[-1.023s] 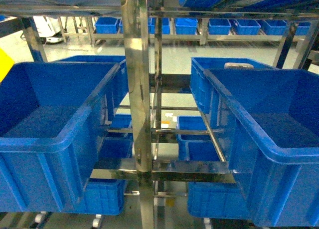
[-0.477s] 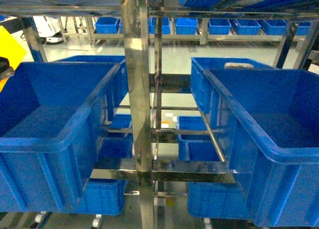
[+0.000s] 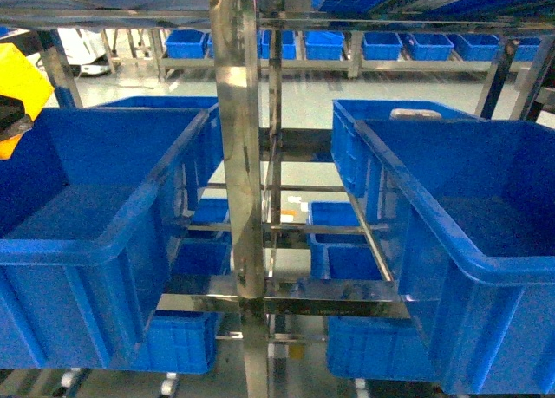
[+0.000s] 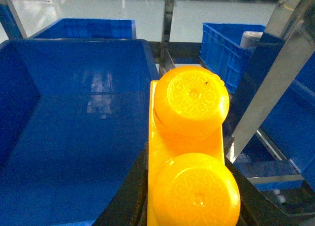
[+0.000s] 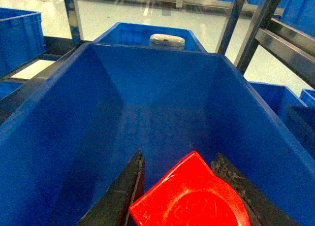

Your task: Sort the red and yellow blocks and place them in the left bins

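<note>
The yellow block [image 4: 189, 137], a glossy orange-yellow brick with two round studs, fills the left wrist view. My left gripper [image 4: 186, 159] is shut on it, black fingers [image 4: 129, 196] pressed to both sides. It hangs over the right rim of the deep blue left bin [image 4: 74, 137]. In the head view the yellow block [image 3: 17, 77] shows at the far left edge above the left bin [image 3: 87, 242]. My right gripper [image 5: 179, 159] is shut on the red block [image 5: 189, 199], above the inside of another blue crate [image 5: 59, 137] on the right, and stays out of the head view.
A shiny steel rack post [image 3: 234, 155] stands between the two front crates. The right crate [image 3: 486, 268] sits on the same shelf. More blue crates stand behind and below. A white object [image 5: 167, 40] lies in the crate behind the right one.
The yellow block has come further into the head view from the left edge, rising and moving right. A dark part of the left gripper now shows beneath it.
</note>
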### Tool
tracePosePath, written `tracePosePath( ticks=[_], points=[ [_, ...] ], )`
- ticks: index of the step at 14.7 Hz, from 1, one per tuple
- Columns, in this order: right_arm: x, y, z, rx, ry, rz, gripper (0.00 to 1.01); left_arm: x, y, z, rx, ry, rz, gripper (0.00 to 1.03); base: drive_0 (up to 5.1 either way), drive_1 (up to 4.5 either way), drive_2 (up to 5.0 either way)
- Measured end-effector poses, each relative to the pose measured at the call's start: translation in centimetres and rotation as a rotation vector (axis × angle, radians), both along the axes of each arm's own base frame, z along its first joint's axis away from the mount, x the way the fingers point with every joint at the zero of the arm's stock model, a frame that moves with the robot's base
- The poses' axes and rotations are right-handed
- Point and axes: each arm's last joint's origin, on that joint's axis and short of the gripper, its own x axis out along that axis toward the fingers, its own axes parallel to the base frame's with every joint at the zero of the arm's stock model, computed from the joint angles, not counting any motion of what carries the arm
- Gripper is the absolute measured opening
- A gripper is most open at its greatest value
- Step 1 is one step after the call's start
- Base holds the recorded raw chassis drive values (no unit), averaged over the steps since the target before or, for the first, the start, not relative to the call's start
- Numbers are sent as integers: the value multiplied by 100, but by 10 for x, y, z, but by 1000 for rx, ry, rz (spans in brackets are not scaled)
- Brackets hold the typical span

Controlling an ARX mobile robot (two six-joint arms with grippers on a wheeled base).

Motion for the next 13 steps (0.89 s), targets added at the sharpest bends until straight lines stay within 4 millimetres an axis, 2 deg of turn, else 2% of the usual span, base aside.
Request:
tracePosePath(
  ticks=[3,8,12,13],
  points=[
    [44,-20,-12,13,44,-11,35,0,0,0,0,0,0,26,0,0,0],
    [97,-49,-61,62,218,-36,35,0,0,0,0,0,0,26,0,0,0],
    [138,-70,-52,76,219,-51,35,0,0,0,0,-1,0,26,0,0,0],
    [146,-66,-45,86,218,-22,47,0,0,0,0,-1,0,26,0,0,0]
  ],
)
